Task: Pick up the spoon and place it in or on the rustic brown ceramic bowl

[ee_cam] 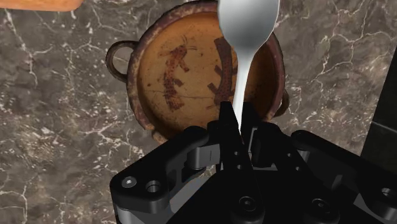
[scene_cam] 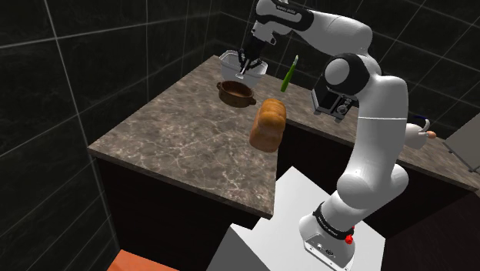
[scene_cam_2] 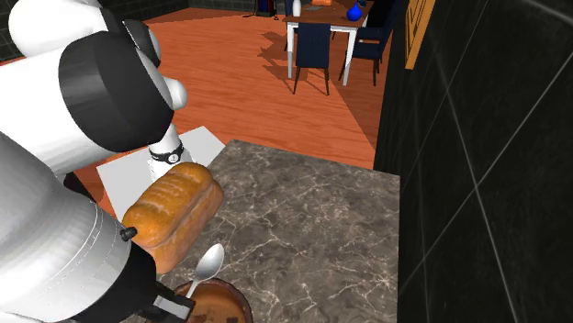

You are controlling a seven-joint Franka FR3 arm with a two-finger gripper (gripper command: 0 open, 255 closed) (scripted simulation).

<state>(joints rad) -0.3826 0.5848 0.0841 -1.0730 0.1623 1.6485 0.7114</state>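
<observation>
gripper (ee_cam: 238, 124) fingers pinched tight on spoon (ee_cam: 245, 32) handle. spoon lifted off counter (ee_cam: 57, 140), head pointing away from hand. spoon hangs over bowl (ee_cam: 184, 76), head above its far rim; contact cannot tell. bowl brown, two small handles, dark figures painted inside, sits on marbled counter. loaf (scene_cam: 268, 123) near bowl, on stand side. white tub (scene_cam: 229, 58) behind gripper at counter's far edge. green stick-like thing (scene_cam: 288, 75) near tub, shoulder view's right.

loaf (scene_cam: 268, 123) near bowl (scene_cam: 233, 96), bare counter (scene_cam: 177, 138) beyond
</observation>
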